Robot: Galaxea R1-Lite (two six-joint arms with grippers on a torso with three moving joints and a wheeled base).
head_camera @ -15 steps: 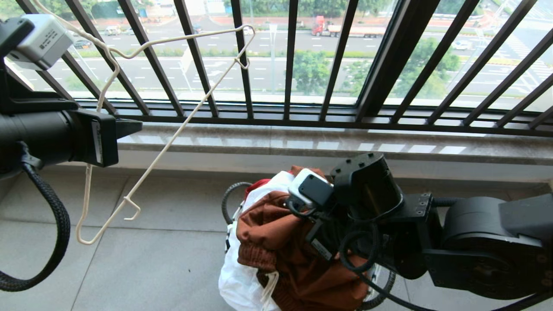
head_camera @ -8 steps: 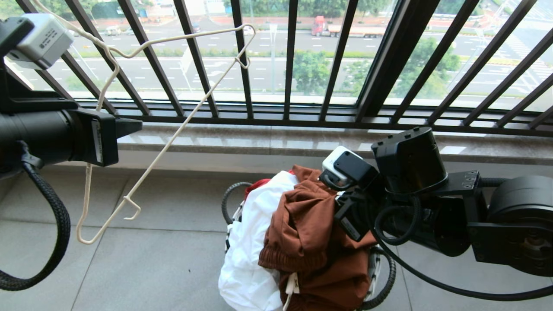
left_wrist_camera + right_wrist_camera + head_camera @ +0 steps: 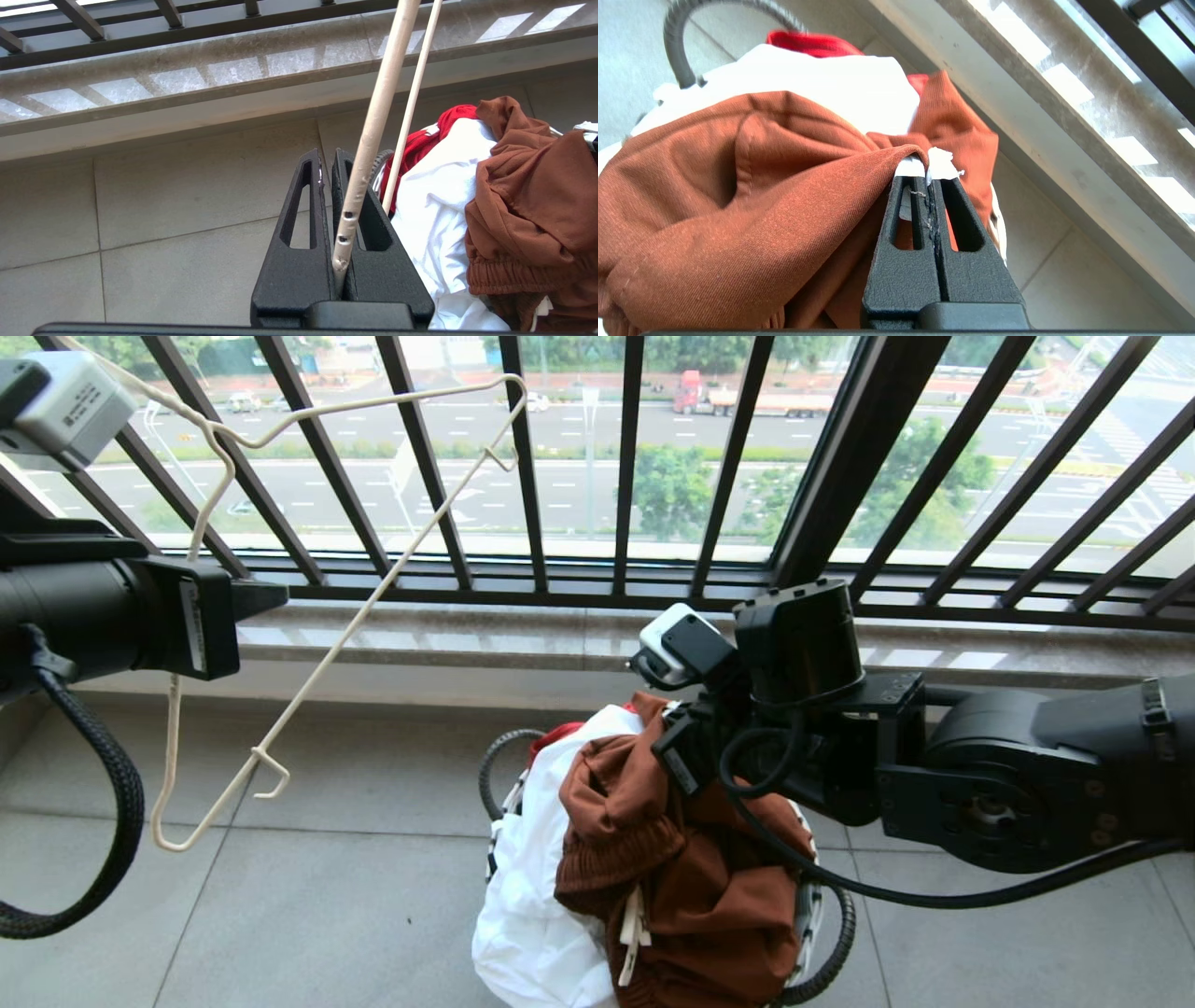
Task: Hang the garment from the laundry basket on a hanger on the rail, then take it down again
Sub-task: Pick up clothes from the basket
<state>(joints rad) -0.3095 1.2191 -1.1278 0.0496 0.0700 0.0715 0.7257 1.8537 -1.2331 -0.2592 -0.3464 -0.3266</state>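
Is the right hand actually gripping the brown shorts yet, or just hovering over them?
Touching. The right wrist view shows the right hand shut on a fold of the brown shorts, the fabric pinched at its fingertips.

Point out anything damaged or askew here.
The hanger has chipped coating near where the left pincer clamps it, and it hangs tilted. The garment is bunched, pinched by the right pincer. Nothing else stands out.
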